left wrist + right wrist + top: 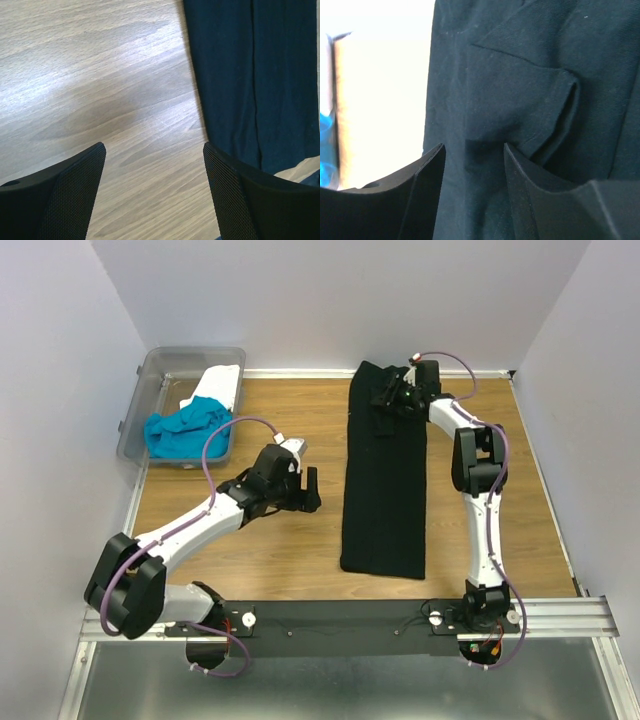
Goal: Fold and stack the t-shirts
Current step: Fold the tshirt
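Left end effector gaping empty, black t-shirt just right, lengthwise toward desk's far edge; right end effector parted over that end.

bare light wooden tabletop lies open between the long folded black cloth t-shirt and the clear plastic bin in the far left corner. the left gripper hangs over that lane. the white right arm crowds the strip right of the shirt; white walls close three sides.
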Tool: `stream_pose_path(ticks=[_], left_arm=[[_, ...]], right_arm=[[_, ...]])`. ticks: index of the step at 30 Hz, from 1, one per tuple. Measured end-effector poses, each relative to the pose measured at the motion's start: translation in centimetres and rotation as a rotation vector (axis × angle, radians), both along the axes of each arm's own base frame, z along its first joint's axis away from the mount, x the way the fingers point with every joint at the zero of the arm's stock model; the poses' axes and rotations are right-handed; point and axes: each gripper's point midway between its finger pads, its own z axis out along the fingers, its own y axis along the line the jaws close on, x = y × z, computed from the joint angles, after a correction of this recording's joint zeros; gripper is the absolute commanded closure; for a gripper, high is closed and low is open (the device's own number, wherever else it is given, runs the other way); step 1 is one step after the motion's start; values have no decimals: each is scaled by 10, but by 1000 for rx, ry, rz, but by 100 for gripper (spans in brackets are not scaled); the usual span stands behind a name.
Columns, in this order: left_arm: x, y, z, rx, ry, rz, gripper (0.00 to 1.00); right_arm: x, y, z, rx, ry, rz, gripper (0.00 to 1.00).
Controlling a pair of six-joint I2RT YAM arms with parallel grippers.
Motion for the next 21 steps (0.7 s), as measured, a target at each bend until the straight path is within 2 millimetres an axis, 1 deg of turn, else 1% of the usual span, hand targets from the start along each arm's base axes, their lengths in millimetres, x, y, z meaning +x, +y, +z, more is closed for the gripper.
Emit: stream_pose_path(ticks=[2, 5, 8, 9, 10, 11, 12, 13, 14, 16, 17, 18, 20, 21], left_arm=[[-1, 1, 1, -2, -3, 0, 13], [-4, 3, 2, -5, -9, -1, 13], [-7, 5, 3, -5, -13, -3, 13], [-8, 6, 2, -4, -11, -5, 13], [-10, 7, 1, -3, -9, -7, 13], [-12, 8, 0, -2, -7, -10, 13], [-15, 9, -1, 0, -3, -15, 13], [-17, 9, -3, 0, 5, -21, 13], [-21, 9, -5, -1, 15, -31, 13], [-27, 9, -9, -1, 36, -50, 13], [-30, 9, -11, -1, 43, -56, 13], [-33, 10, -13, 0, 57, -64, 13], [-42, 10, -19, -1, 84, -82, 13], [-45, 10, -22, -1, 96, -88, 13]], right_arm=[[-3, 8, 2, -2, 7, 24, 38], [-11, 13, 7, -11, 18, 38, 34], [-31, 7, 23, -40, 39, 20, 30], [-42, 3, 30, -54, 50, 7, 29], [-49, 0, 42, -62, 46, -3, 28], [-61, -5, 58, -80, 42, -21, 27], [-76, -12, 80, -95, 23, -44, 27], [-84, -15, 93, -101, 11, -55, 27], [-102, -21, 118, -117, -12, -80, 26], [-127, -32, 150, -138, -53, -122, 25], [-150, -39, 171, -151, -72, -147, 25], [-166, -42, 180, -158, -84, -160, 25], [-205, -48, 180, -191, -50, -176, 25], [-223, -49, 171, -210, -13, -177, 25]])
